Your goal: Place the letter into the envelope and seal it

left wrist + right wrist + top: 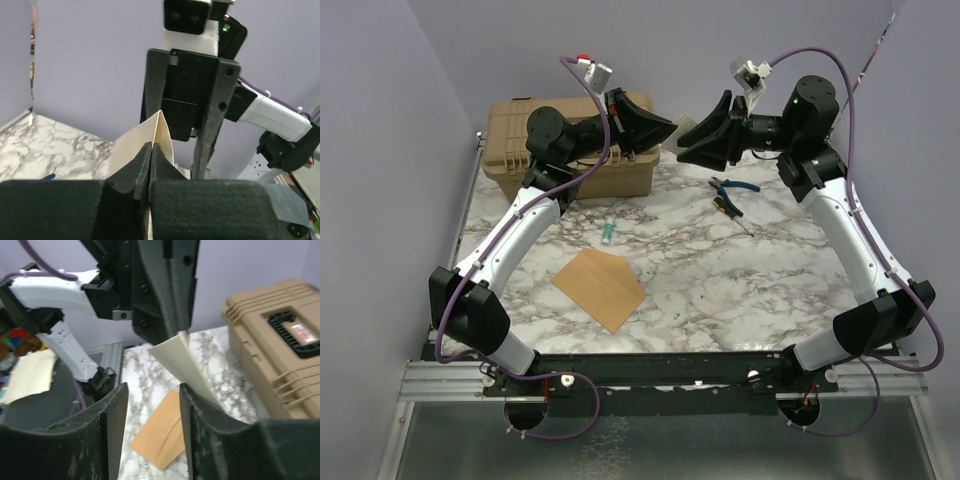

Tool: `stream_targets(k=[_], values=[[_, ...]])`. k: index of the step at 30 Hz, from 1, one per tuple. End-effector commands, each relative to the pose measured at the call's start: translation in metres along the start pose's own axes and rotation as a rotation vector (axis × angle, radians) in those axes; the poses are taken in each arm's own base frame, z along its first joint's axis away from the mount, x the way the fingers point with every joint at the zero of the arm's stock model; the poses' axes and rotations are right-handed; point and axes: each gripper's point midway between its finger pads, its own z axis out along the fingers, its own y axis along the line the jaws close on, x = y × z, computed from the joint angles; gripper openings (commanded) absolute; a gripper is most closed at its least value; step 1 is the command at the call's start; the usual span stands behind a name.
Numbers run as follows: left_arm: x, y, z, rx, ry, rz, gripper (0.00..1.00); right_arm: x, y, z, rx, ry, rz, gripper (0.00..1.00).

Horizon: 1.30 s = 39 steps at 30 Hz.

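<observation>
My left gripper (151,146) is shut on the letter (162,132), a pale peach sheet that bends upward past the fingertips. It holds the sheet high above the table, in front of the tan case. My right gripper (152,387) is open and faces the left one at close range. The letter (186,360) hangs just beyond its right finger (220,440), not between the jaws. The orange-brown envelope (601,288) lies flat on the marble table with its pointed flap open, and it also shows below the right gripper (162,440). From above, the two grippers (670,125) (684,137) nearly meet.
A tan hard case (520,135) stands at the back left, and it also shows in the right wrist view (280,340). Blue-handled pliers (733,186) and a screwdriver (731,208) lie at the back right. A small green tube (607,233) lies near the middle.
</observation>
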Motion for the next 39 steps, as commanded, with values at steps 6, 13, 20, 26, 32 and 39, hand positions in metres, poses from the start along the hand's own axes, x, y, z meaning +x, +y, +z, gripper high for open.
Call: stream_targets(k=[6,13,20,26,32,39], values=[[-0.009,-0.034,-0.005,0.143,0.020,0.090,0.00,-0.042,0.005,-0.015,0.210,-0.065,-0.166,0.36],[-0.009,-0.041,-0.006,0.173,0.038,0.108,0.00,-0.047,-0.006,-0.024,0.319,-0.085,-0.190,0.41],[-0.010,-0.053,-0.009,0.209,0.059,0.126,0.00,-0.023,0.015,-0.015,0.130,0.020,-0.172,0.61],[-0.010,-0.067,-0.011,0.237,0.067,0.137,0.00,-0.014,0.035,-0.010,-0.038,0.053,-0.097,0.53],[-0.011,-0.077,-0.015,0.257,0.071,0.157,0.00,-0.009,0.048,-0.010,-0.143,0.071,-0.050,0.24],[-0.010,-0.078,-0.017,0.259,0.076,0.164,0.00,-0.011,0.063,-0.013,-0.211,0.073,-0.057,0.13]])
